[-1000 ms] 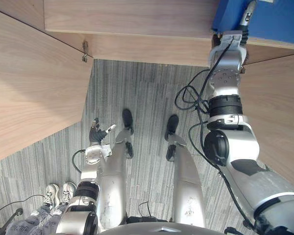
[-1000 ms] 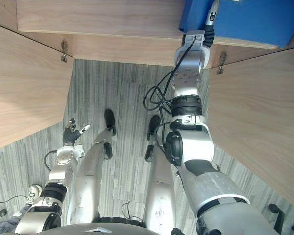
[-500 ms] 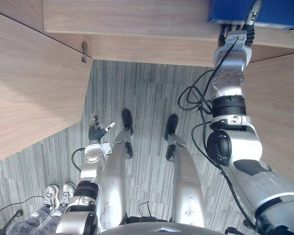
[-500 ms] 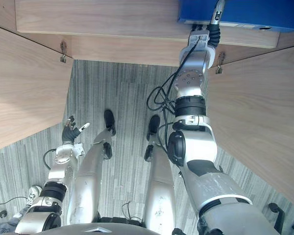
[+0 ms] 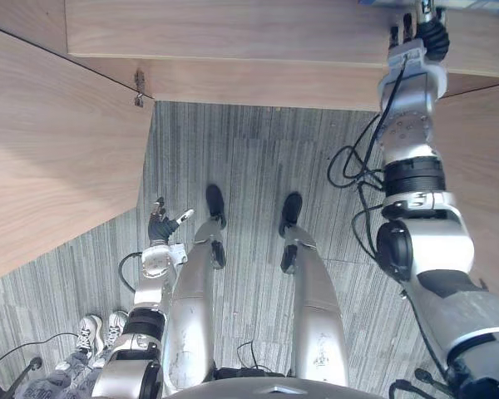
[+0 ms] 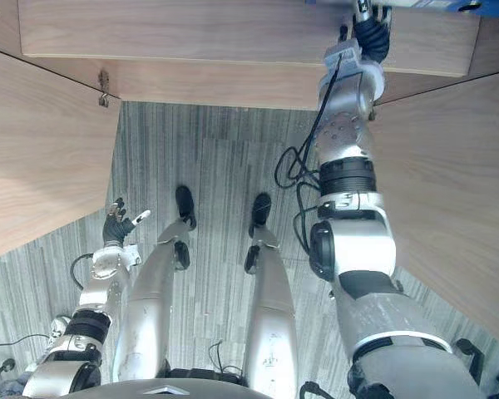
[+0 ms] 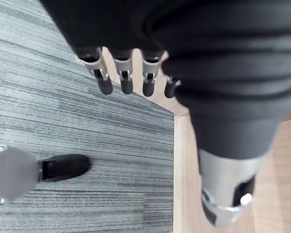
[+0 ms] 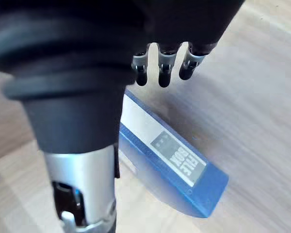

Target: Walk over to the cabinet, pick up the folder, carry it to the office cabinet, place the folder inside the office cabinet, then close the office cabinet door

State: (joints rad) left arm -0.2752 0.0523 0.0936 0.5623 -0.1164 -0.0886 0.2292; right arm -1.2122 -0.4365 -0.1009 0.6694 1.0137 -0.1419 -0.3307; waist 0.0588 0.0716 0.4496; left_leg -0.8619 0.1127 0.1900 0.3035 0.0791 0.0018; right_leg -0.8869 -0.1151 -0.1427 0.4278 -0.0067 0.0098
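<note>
The blue folder [image 8: 194,187] lies flat on the pale wooden shelf [image 8: 252,111] inside the office cabinet, its white-labelled spine facing my wrist. My right hand [image 8: 161,73] hovers over it with straight fingers, the thumb beside the folder's near end. In the eye views the right arm stretches far forward, and the right hand [image 5: 431,33] reaches the cabinet's top edge, where a sliver of the folder [image 6: 470,4] shows. My left hand [image 5: 160,224] hangs low at my left side with relaxed fingers [image 7: 122,77], holding nothing.
The cabinet's wooden doors stand open on both sides, the left door [image 5: 50,150] on its hinge [image 5: 139,81] and the right door [image 5: 482,183]. Grey striped carpet [image 5: 249,158] lies between them. A person's white shoes [image 5: 96,328] stand at the lower left.
My right arm has stretched farther forward. The folder has slid deeper into the cabinet and nearly out past the top of the eye views. The left hand has stayed put.
</note>
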